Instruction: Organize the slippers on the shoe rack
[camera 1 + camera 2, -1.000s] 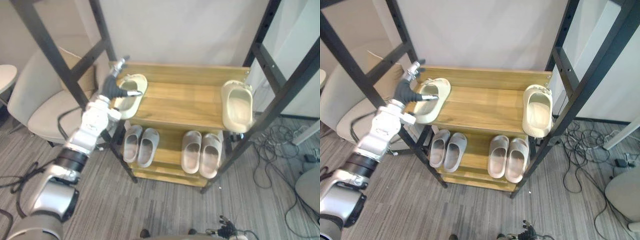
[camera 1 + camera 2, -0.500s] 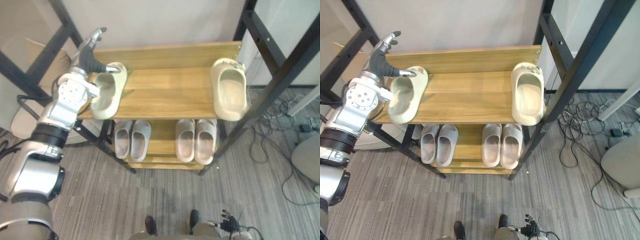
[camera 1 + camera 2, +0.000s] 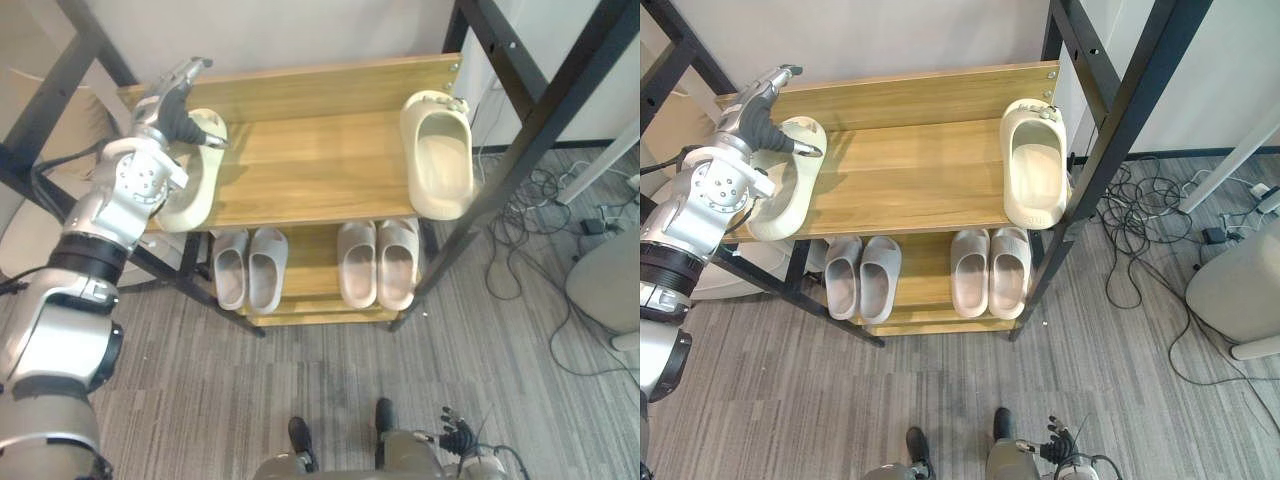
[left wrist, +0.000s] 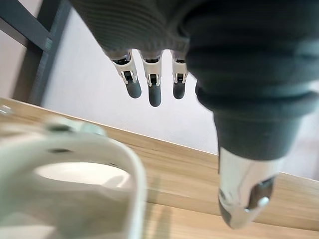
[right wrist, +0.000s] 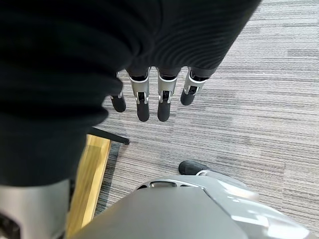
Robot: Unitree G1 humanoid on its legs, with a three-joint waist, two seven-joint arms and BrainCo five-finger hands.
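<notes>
Shifted, left robot hand [image 3: 152, 122], fingers spread, hovers over slipper [image 3: 198, 185] at rack's [image 3: 320, 170] left edge.

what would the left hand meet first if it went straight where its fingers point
Probably the white wall behind the top shelf; the left hand points above the slipper, though depth is unclear.

Office: grey carpet [image 3: 940, 400], loose floor cables [image 3: 1137, 232]
</notes>
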